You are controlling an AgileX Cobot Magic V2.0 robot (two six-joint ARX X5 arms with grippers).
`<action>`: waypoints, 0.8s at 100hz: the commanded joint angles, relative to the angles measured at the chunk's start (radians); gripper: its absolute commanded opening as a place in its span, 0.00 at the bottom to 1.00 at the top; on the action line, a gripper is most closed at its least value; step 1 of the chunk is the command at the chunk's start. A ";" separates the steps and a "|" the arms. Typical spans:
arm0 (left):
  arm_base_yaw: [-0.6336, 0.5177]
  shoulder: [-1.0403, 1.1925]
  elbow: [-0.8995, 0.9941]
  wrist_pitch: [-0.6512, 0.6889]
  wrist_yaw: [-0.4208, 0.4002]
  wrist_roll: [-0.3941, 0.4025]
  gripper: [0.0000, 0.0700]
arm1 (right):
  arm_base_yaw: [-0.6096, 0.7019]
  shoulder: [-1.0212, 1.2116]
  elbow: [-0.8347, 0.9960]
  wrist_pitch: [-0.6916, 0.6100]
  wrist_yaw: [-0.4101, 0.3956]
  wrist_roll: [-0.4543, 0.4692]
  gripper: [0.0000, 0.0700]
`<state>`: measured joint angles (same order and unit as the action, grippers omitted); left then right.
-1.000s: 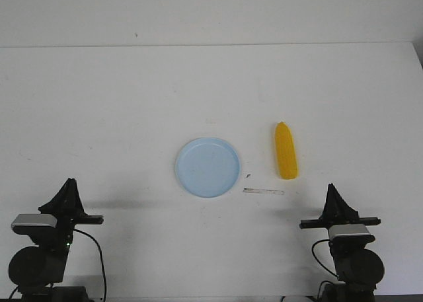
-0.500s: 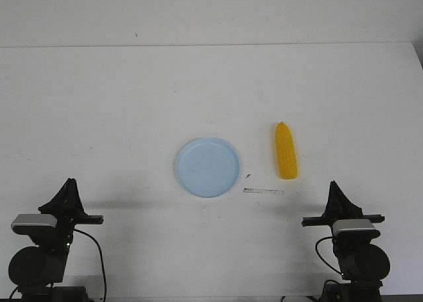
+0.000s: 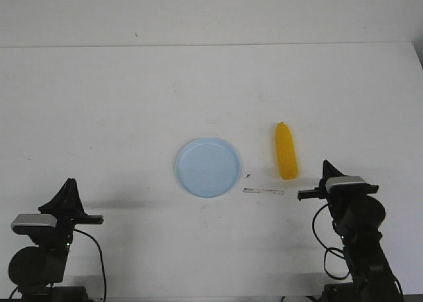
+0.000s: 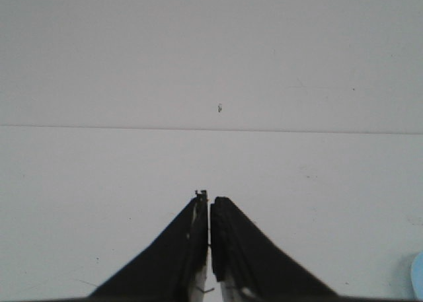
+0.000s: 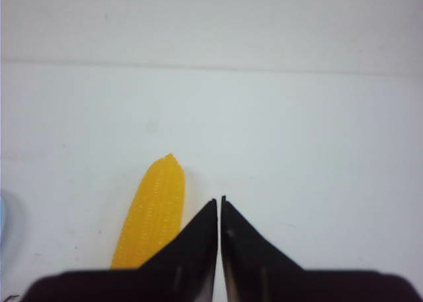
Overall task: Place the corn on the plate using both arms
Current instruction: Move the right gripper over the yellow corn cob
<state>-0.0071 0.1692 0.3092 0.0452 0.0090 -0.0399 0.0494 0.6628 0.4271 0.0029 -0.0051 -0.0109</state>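
The yellow corn (image 3: pixel 285 151) lies on the white table, lengthwise front to back, just right of the pale blue plate (image 3: pixel 207 167). My right gripper (image 3: pixel 326 168) is shut and empty, raised a little in front of and to the right of the corn. In the right wrist view the corn (image 5: pixel 153 209) lies beside the shut right gripper (image 5: pixel 219 200), apart from it. My left gripper (image 3: pixel 69 184) is shut and empty at the front left, far from the plate. In the left wrist view the left gripper (image 4: pixel 209 196) points over bare table.
A thin pale strip (image 3: pixel 264 191) lies on the table just in front of the corn and plate. A sliver of the plate's rim (image 4: pixel 418 275) shows at the edge of the left wrist view. The table's far edge (image 3: pixel 211 45) runs across the back.
My right arm has risen and moved forward toward the corn, with its gripper still shut. The left arm, corn and plate have not moved.
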 commanded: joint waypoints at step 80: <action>0.000 -0.002 0.004 0.014 -0.001 0.002 0.00 | 0.148 0.850 0.878 -0.766 0.030 0.214 0.03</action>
<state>-0.0067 0.1692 0.3092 0.0452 0.0090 -0.0399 0.1944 1.4548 1.2427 -0.6891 0.0425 0.1741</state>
